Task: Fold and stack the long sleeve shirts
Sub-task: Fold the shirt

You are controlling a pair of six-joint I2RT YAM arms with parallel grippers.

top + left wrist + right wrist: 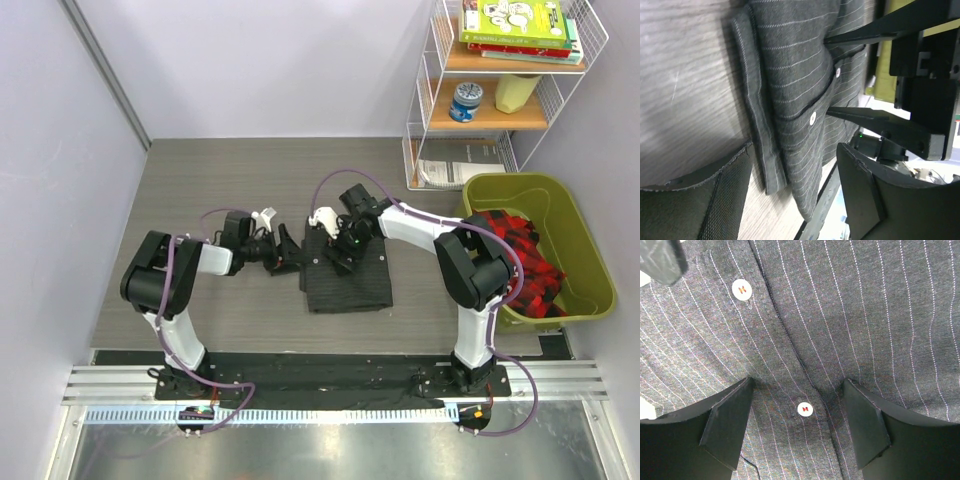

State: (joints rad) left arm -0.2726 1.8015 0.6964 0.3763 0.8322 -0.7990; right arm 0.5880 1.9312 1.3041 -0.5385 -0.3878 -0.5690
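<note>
Left of the green bin (590, 262), a folded long sleeve shirt (348, 280) lies flat on the bench (200, 190) between two robot arms.
Its dark pinstriped cloth forms a compact rectangle, near the bin but apart from it. At the shirt edge farthest from the bin, the left arm (190, 262) has its jaws open, one on either side of that folded edge, not clamped. Nearer the bin, the right arm (470, 262) has its jaws spread apart, tips pressed onto the buttoned placket, gripping nothing.
</note>
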